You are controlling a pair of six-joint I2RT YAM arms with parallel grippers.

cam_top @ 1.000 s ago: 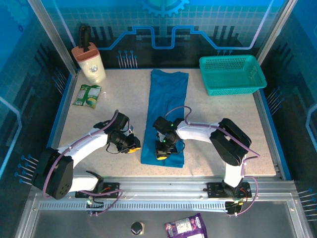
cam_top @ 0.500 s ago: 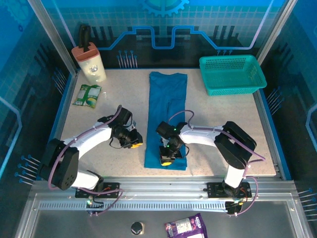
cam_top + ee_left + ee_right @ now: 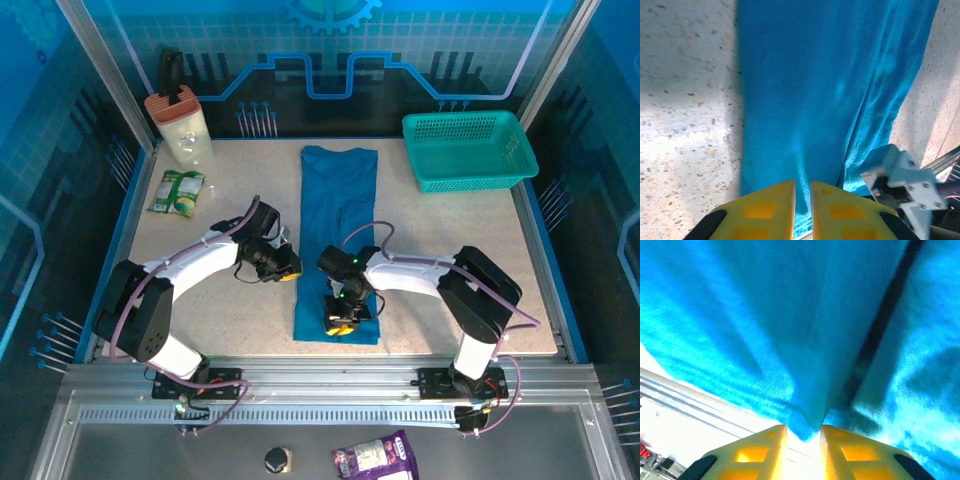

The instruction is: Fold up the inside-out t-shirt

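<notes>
The inside-out t-shirt (image 3: pixel 338 200) lies as a long, narrow blue strip down the middle of the table. My left gripper (image 3: pixel 288 272) sits at the strip's left edge, about halfway along. In the left wrist view its yellow fingers (image 3: pixel 772 205) leave only a thin slit, with the t-shirt (image 3: pixel 815 75) lying flat beyond them and nothing pinched. My right gripper (image 3: pixel 340 326) hovers over the near end of the strip. In the right wrist view the right gripper (image 3: pixel 803 430) stands open, a raised peak of the t-shirt (image 3: pixel 790 315) ending loose just ahead of the gap.
A teal mesh basket (image 3: pixel 468 150) stands at the back right. A beige holder (image 3: pixel 183 125) with a black handle and a green packet (image 3: pixel 178 192) sit at the back left. The white right arm (image 3: pixel 900 175) reaches in beside the shirt's right edge.
My left gripper has moved right up to the shirt's left edge while its jaws narrowed. My right gripper slid toward the near end and opened, letting go of the cloth.
</notes>
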